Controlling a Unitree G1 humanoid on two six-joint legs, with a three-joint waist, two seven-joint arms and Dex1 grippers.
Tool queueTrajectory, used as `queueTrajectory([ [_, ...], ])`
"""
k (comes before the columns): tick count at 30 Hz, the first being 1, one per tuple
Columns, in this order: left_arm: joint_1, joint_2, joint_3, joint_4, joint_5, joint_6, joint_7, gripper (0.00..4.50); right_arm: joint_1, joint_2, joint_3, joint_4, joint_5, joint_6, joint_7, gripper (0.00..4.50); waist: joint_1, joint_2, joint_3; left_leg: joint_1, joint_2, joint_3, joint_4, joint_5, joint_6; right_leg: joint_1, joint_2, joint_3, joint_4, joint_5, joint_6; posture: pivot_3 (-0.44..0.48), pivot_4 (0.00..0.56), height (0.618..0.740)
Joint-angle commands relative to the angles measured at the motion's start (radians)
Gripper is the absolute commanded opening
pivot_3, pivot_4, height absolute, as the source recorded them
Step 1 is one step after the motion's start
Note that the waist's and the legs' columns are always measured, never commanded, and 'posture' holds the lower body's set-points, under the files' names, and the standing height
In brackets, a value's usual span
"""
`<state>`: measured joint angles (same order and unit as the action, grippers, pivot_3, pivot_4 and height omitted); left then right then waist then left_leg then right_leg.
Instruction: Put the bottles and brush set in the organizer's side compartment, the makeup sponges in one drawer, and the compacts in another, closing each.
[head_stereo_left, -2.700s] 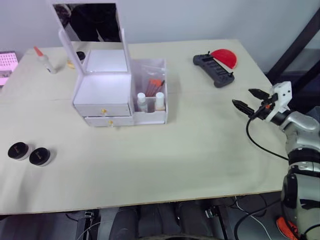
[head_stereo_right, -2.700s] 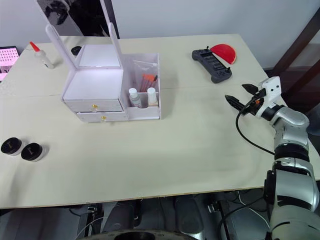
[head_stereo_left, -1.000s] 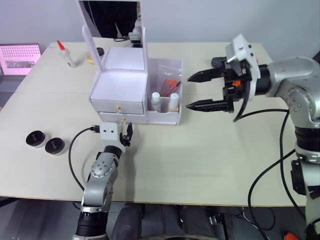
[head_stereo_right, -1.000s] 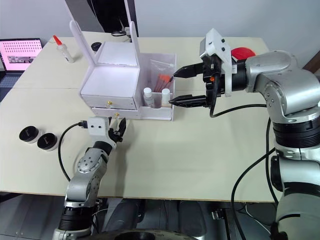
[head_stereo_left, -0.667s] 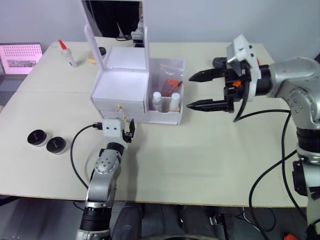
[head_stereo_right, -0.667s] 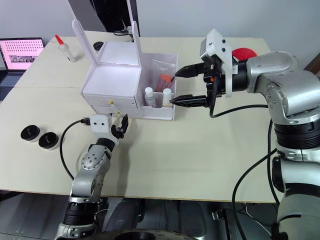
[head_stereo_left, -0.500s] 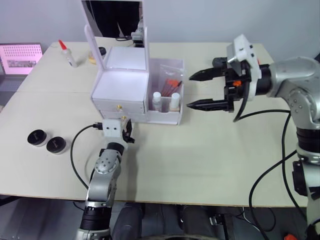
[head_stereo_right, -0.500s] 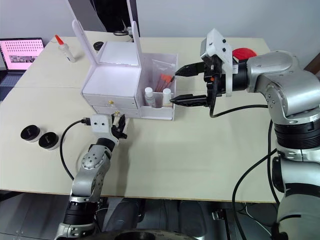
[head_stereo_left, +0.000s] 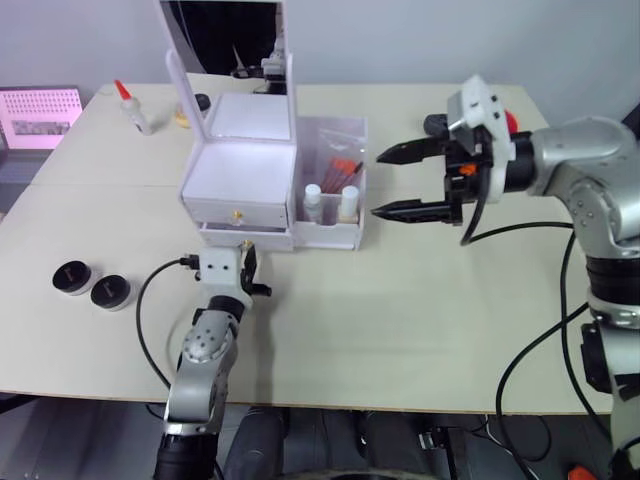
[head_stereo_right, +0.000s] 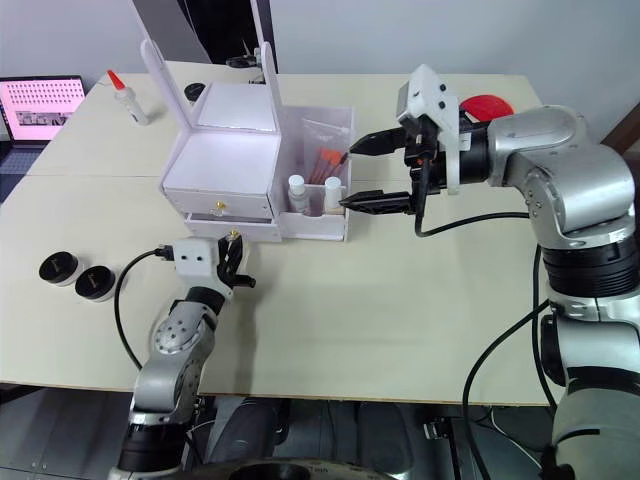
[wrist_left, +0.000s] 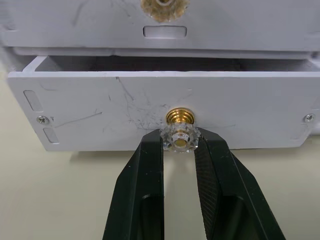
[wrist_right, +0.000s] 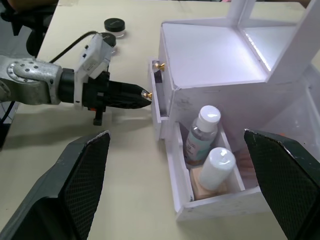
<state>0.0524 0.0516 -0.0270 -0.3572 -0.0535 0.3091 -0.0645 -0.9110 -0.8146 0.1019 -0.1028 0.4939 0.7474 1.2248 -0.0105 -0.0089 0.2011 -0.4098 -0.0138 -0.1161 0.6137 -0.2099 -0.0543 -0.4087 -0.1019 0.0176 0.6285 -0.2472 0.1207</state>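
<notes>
Right at the tip of the left gripper (wrist_left: 180, 145), the two black fingers are pinched on the clear, brass-stemmed knob (wrist_left: 179, 136) of the organizer's lower drawer (wrist_left: 165, 110). That drawer stands slightly out from the white organizer (head_stereo_left: 245, 178), a dark gap showing above its front panel; its long axis runs across the gripper's line of reach, and its face points straight back along the fingers. Just above it, the upper drawer (wrist_left: 160, 25) sits flush with its own brass knob.

Beyond the drawers, to the side nearest the right gripper (head_stereo_left: 400, 182), the clear side compartment (head_stereo_left: 335, 190) holds two upright white-capped bottles (wrist_right: 204, 127) at its front and a bagged brush set (head_stereo_left: 338, 172) with orange-red handles behind them. The right gripper hangs just beside that compartment with its fingers spread wide, pointing toward it and holding nothing.

Well off to the outer side of the left gripper, two black-lidded compacts (head_stereo_left: 90, 284) lie side by side on the table (head_stereo_left: 400, 300). Behind the organizer stands its raised mirror (head_stereo_left: 225, 50), and to the left of the organizer, near its back corner, a red-tipped squeeze bottle (head_stereo_left: 132, 107).
</notes>
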Motion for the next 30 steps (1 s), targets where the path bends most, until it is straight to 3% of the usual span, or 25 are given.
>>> queueTrajectory([
  [1, 0.051, 0.018, -0.028, -0.127, -0.006, 0.029, -0.024, 0.33, -0.017, 0.008, -0.008, -0.005, 0.0, -0.02, 0.003, 4.5, 0.0, 0.0, 0.0, 0.0, 0.0, 0.0, 0.0, 0.0, 0.0, 0.0, 0.0, 0.0, 0.0, -0.001, -0.002, 0.0, 0.15, 0.74],
  [19, 0.348, 0.04, -0.043, -0.419, -0.014, 0.156, -0.025, 0.33, -0.062, 0.08, 0.045, 0.079, -0.022, -0.059, 0.045, 4.5, -0.004, 0.0, 0.0, 0.0, 0.0, 0.001, 0.0, 0.0, 0.0, 0.0, 0.0, 0.001, -0.001, -0.002, -0.003, 0.0, 0.15, 0.74],
  [27, 0.388, 0.042, -0.043, -0.45, -0.049, 0.201, -0.034, 0.33, -0.068, 0.075, 0.044, 0.076, -0.016, -0.039, 0.061, 4.5, -0.006, 0.0, 0.0, -0.002, 0.001, 0.002, -0.001, -0.002, -0.001, -0.001, 0.0, 0.001, -0.006, -0.002, -0.003, 0.0, 0.15, 0.74],
  [30, 0.389, 0.035, -0.023, -0.455, -0.105, 0.206, -0.053, 1.72, -0.071, 0.07, 0.044, 0.075, -0.018, -0.035, 0.069, 4.5, -0.006, 0.0, 0.0, -0.002, 0.001, 0.002, -0.001, -0.002, -0.002, -0.001, 0.0, 0.001, -0.007, -0.002, -0.003, 0.0, 0.15, 0.74],
])
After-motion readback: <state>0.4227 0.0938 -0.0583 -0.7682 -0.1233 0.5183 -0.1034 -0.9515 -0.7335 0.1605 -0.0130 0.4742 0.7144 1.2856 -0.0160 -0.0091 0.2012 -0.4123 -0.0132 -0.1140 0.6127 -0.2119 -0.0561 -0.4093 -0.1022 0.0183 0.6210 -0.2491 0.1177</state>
